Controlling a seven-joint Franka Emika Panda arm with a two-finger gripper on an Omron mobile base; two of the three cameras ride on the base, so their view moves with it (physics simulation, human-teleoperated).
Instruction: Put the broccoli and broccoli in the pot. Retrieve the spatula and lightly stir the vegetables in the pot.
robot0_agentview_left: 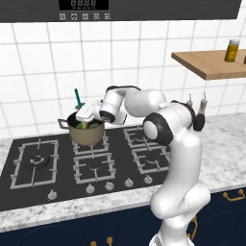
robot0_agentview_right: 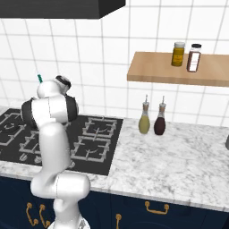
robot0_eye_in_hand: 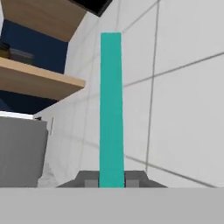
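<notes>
A: The hand (robot0_agentview_left: 85, 115) is clamped on the spatula (robot0_agentview_left: 77, 98), right over the pot (robot0_agentview_left: 87, 133). In the hand view the fingers pinch the teal handle (robot0_eye_in_hand: 111, 109) from both sides.

B: Where does the blade sit?

A: Down inside the pot; a bit of yellow-orange shows at the rim, with green broccoli (robot0_agentview_left: 91, 124) beside it. The handle sticks up, tilted slightly.

B: And the pot?

A: On a rear burner of the black hob (robot0_agentview_left: 33, 163), set into the marble worktop (robot0_agentview_right: 179, 156). Two bottles (robot0_agentview_right: 152, 120) stand well to the right, under a wooden shelf (robot0_agentview_right: 179, 69).
</notes>
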